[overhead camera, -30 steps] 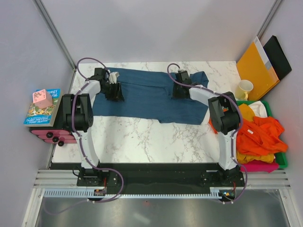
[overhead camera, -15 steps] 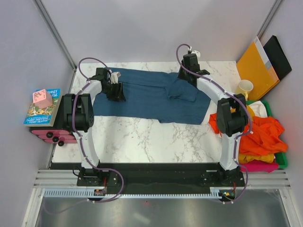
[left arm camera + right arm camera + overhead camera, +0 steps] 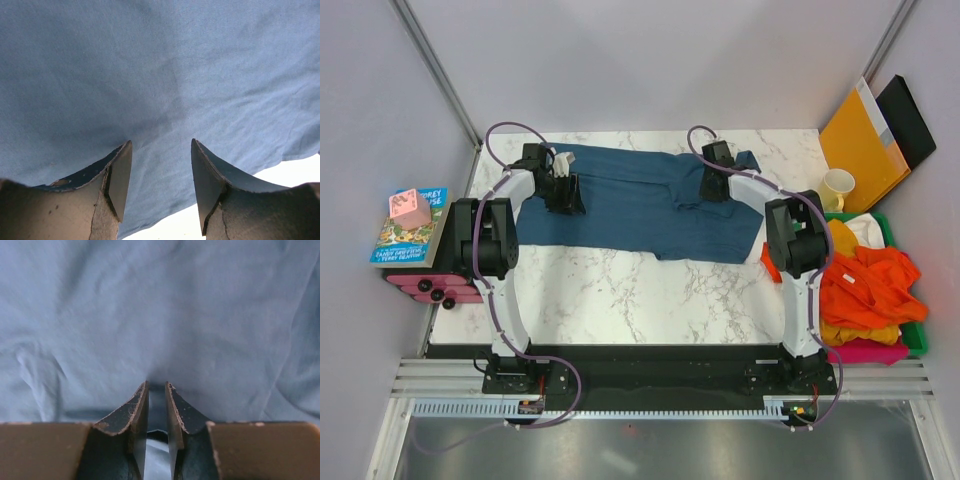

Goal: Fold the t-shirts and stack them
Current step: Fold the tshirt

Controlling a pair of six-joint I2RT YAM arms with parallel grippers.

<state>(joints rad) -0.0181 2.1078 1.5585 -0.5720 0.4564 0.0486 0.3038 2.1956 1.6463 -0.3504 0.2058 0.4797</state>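
A dark teal-blue t-shirt (image 3: 630, 205) lies spread flat across the back of the marble table. My left gripper (image 3: 563, 192) rests on its left part. In the left wrist view it (image 3: 161, 142) is open, with the blue cloth (image 3: 150, 60) under and between the fingers and the shirt's edge just below. My right gripper (image 3: 714, 188) is down on the shirt's right part, near the sleeve. In the right wrist view it (image 3: 156, 384) is closed to a narrow slit with the blue cloth (image 3: 150, 300) beyond it. Orange tees (image 3: 865, 285), a yellow one (image 3: 840, 240) and a pink one (image 3: 865, 352) are heaped at the right.
The heap lies in a green bin (image 3: 885, 218) at the table's right edge. A cream mug (image 3: 837, 186), an orange envelope (image 3: 860, 140) and a black folder (image 3: 910, 120) stand at the back right. Books (image 3: 410, 230) with a pink block (image 3: 410, 208) sit off the left edge.
The right arm rose toward the back edge half a second ago, then came back down onto the shirt's right part. The left arm has not moved.
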